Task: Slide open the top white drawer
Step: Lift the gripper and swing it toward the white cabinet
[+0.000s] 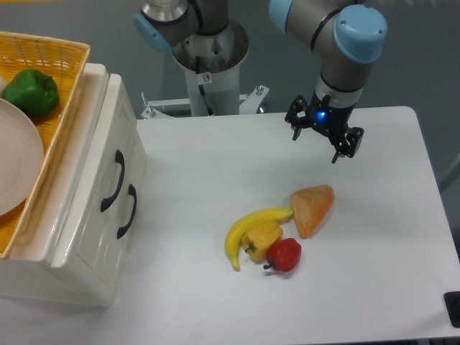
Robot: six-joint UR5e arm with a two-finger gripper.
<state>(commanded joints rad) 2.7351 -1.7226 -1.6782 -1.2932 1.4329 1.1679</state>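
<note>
White table [374, 287] carries, at your near left, the cabinet; its top white drawer [100, 169] sits closed. Glossy plastic, likely slippery and rigid: hook the black curved handle [113, 181]. Farther back the gripper [315, 135] hovers, fingers apart, empty.

Glossy white plastic on the top white drawer [106, 154], with a smooth black curved handle. Woven yellow wicker in the basket [54, 54] above that drawer; a shiny green pepper [30, 92] inside. Matt white, smooth on the table [215, 165] beside the drawer. Black matt finish on the gripper [314, 144], beyond the drawer; pale blue glossy caps on the arm [356, 32].
</note>
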